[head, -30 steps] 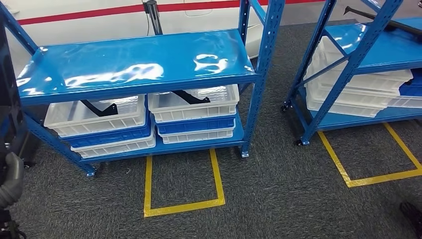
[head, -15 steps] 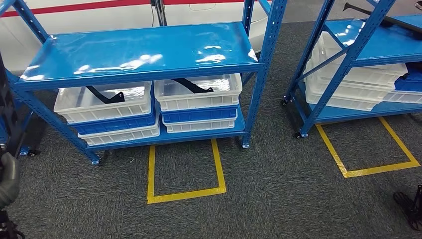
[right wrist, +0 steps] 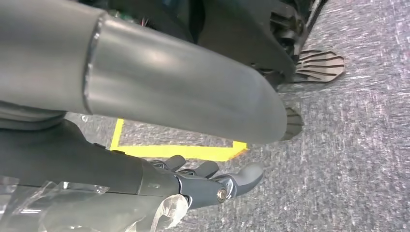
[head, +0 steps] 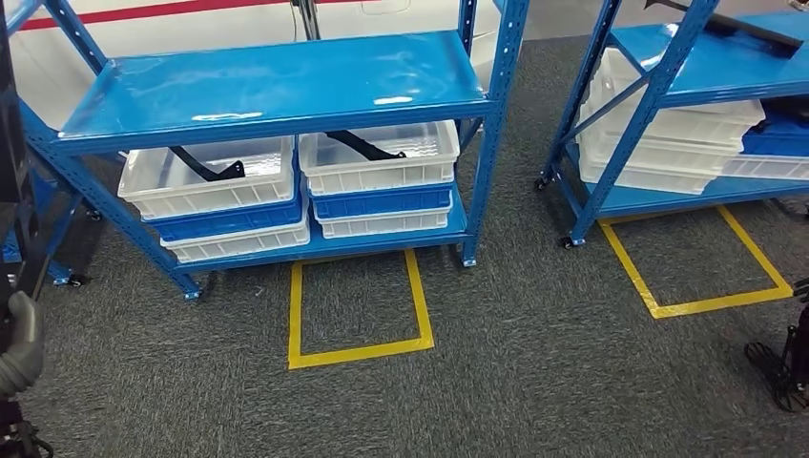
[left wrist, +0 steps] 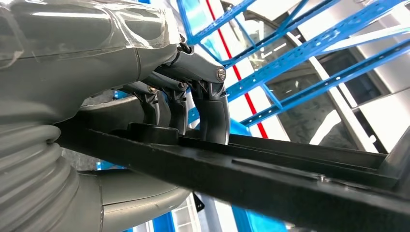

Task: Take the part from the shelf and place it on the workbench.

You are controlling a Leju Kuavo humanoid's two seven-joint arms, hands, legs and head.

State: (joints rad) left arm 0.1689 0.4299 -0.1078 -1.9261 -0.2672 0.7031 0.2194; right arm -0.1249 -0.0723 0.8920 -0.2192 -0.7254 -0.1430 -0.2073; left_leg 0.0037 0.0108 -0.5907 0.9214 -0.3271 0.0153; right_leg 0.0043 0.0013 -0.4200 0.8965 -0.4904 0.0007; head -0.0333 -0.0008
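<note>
- Closest in, the left hand (left wrist: pixel 183 104) has its fingers (left wrist: pixel 215 118) curled over a long black part (left wrist: pixel 270 181), with the thumb underneath, so the part is gripped. In the head view the same hand (head: pixel 19 343) sits at the lower left edge, with the part (head: pixel 11 143) rising as a dark bar up that edge.
- The right hand (right wrist: pixel 203 183) hangs low over the carpet (right wrist: pixel 358 145), its fingers apart and lightly bent, with nothing in it.
- The grey carpet (head: pixel 534 363) has two yellow tape boxes: one (head: pixel 358 310) in front of the near rack and another (head: pixel 696 262) in front of the right rack.
- The near rack (head: pixel 286 86) is blue, with a bare, shiny top shelf.
- On its lower shelf are two stacks of trays side by side, white over blue over white.
- The left top tray (head: pixel 215 181) holds a black part (head: pixel 205 167), and the right top tray (head: pixel 382 157) holds another (head: pixel 363 146).
- The right rack (head: pixel 658 76) stands apart from the near one, with carpet between them. White trays (head: pixel 658 143) are stacked on its lower shelf, with a blue one (head: pixel 777 138) beside them.
- A long dark piece (head: pixel 744 29) lies on that rack's upper shelf.
- Farthest back, behind the near rack, is a white car (head: pixel 219 29) with a red barrier belt in front of it.
</note>
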